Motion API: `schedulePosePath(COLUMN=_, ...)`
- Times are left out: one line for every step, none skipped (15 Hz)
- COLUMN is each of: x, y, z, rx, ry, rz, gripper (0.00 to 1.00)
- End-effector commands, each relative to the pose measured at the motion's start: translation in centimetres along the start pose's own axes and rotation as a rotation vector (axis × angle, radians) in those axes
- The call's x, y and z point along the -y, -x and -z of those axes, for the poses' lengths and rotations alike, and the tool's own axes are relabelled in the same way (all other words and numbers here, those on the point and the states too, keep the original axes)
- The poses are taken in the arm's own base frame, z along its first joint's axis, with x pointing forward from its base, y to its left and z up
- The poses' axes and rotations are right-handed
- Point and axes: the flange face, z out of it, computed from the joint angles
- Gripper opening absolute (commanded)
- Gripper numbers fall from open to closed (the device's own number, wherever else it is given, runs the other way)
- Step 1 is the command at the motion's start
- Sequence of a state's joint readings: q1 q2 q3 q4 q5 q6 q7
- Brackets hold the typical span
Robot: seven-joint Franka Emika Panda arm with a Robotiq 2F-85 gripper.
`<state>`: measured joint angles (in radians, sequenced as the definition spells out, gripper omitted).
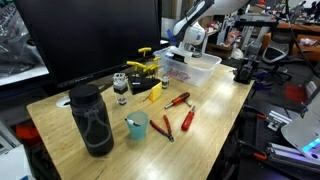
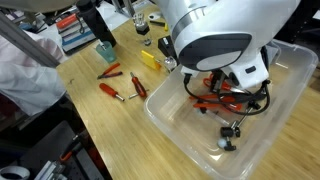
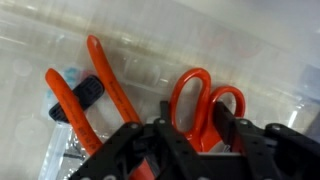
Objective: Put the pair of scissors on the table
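Observation:
The pair of scissors (image 3: 196, 74) has orange loop handles and lies in a clear plastic bin (image 2: 172, 122) at the far end of the pale wood table (image 1: 212, 120). In the wrist view my gripper (image 3: 195, 113) has its black fingers pressed on either side of one handle loop. In an exterior view the gripper (image 2: 214, 82) reaches down inside the bin, and orange handles (image 2: 208, 86) show beneath it. In an exterior view the arm (image 1: 182, 48) hangs over the bin (image 1: 203, 68). The scissors' blades are hidden under the gripper.
Orange-handled pliers (image 3: 98, 75) and a small black jointed mount also lie in the bin. On the table stand a black bottle (image 1: 92, 122), a teal cup (image 1: 137, 126), several red-handled tools (image 1: 187, 120) and a yellow block (image 1: 155, 90). A monitor (image 1: 85, 40) stands behind.

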<state>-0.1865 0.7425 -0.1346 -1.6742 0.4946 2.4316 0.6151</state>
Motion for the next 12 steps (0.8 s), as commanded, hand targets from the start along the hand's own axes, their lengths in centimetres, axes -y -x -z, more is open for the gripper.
schedulePosePath(x=0.3, y=-0.2, z=-1.1, rx=0.036, ry=0.024, rz=-0.005, gripper=0.21)
schedulePosePath(x=0.3, y=-0.2, z=-1.1, rx=0.038, ry=0.025, rz=-0.005, gripper=0.21)
schedulePosePath(x=0.4, y=-0.2, z=-1.1, rx=0.040, ry=0.025, rz=-0.003, gripper=0.21)
schedulePosePath(x=0.4, y=-0.2, z=-1.0, rx=0.038, ry=0.024, rz=0.000, gripper=0.21)
schedulePosePath(x=0.5, y=-0.1, z=-0.8, rx=0.035, ry=0.017, rz=0.000, gripper=0.21)
schedulePosePath(x=0.5, y=0.0, z=-0.5, rx=0.030, ry=0.008, rz=0.006, gripper=0.21)
schedulePosePath(x=0.6, y=0.0, z=-0.1, rx=0.025, ry=0.001, rz=0.016, gripper=0.21)
schedulePosePath(x=0.9, y=0.3, z=0.6, rx=0.018, ry=-0.010, rz=0.018, gripper=0.21)
schedulePosePath(x=1.1, y=0.5, z=1.1, rx=0.016, ry=-0.021, rz=0.020, gripper=0.21)
schedulePosePath(x=1.3, y=0.8, z=1.6, rx=0.014, ry=-0.032, rz=0.026, gripper=0.21)
schedulePosePath(x=1.6, y=1.2, z=2.2, rx=0.016, ry=-0.045, rz=0.032, gripper=0.21)
schedulePosePath(x=1.8, y=1.5, z=2.6, rx=0.017, ry=-0.053, rz=0.037, gripper=0.21)
